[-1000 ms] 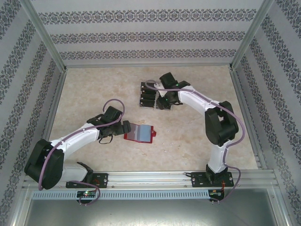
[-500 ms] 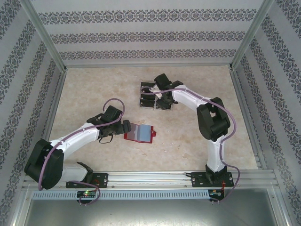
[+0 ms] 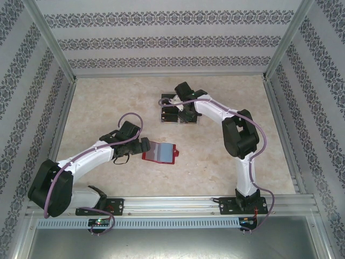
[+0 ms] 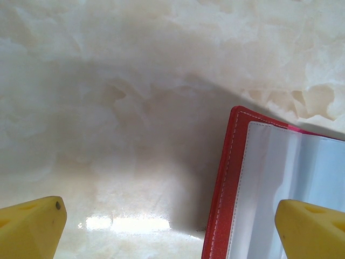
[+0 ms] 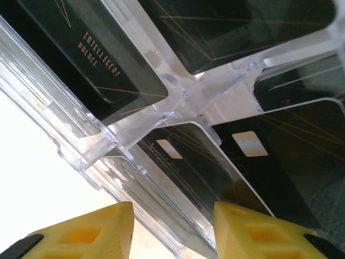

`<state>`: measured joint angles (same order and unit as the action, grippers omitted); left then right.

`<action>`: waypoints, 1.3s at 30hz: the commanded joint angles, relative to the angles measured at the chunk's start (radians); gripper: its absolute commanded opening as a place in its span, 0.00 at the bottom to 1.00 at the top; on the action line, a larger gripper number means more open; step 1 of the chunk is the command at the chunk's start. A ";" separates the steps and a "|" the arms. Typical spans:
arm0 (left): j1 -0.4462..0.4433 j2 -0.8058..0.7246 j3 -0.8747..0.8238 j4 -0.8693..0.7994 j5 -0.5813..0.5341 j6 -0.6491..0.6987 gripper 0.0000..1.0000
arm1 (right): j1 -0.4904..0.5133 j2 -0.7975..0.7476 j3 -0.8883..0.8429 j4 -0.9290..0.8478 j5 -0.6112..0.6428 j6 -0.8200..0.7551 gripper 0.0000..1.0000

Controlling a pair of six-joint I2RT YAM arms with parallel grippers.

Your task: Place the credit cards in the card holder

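Observation:
The card holder (image 3: 160,152), a red wallet, lies open on the table and shows its grey-blue inside. My left gripper (image 3: 143,147) is at its left edge. In the left wrist view that gripper (image 4: 170,229) is open wide, with the holder's red stitched edge (image 4: 223,189) between the fingers and one fingertip (image 4: 310,229) over the clear inner pocket. Several black credit cards (image 3: 168,111) stand in a clear plastic rack (image 3: 190,122). My right gripper (image 3: 181,103) hangs over the rack. Its open jaws (image 5: 170,232) straddle the rack's wall (image 5: 161,210) and the corner of one card (image 5: 199,162).
Other black cards (image 5: 118,54) fill the neighbouring rack slots. Patterned walls and metal posts (image 3: 54,40) close in the table on three sides. Bare marble tabletop (image 3: 226,162) lies between the holder and the right arm's base.
My right arm has swung left, carrying its gripper further over the rack and the cards. The left arm and the card holder have not moved.

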<state>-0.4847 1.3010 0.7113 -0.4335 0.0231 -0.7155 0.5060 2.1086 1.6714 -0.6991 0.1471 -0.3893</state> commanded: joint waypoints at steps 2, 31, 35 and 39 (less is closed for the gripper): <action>-0.011 -0.019 0.011 -0.037 -0.012 -0.010 1.00 | -0.006 0.030 0.012 -0.053 0.008 -0.013 0.41; -0.010 -0.030 0.007 -0.041 -0.018 -0.015 1.00 | -0.001 -0.013 0.036 -0.116 -0.013 -0.037 0.06; -0.010 -0.031 0.007 -0.045 -0.019 -0.012 1.00 | 0.001 -0.023 0.053 -0.128 -0.020 -0.050 0.05; -0.010 -0.035 0.006 -0.047 -0.018 -0.012 1.00 | 0.006 -0.033 0.069 -0.137 -0.021 -0.063 0.04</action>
<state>-0.4847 1.2892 0.7113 -0.4416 0.0227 -0.7155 0.5068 2.1029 1.7081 -0.7956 0.1410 -0.4282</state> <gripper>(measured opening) 0.999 0.067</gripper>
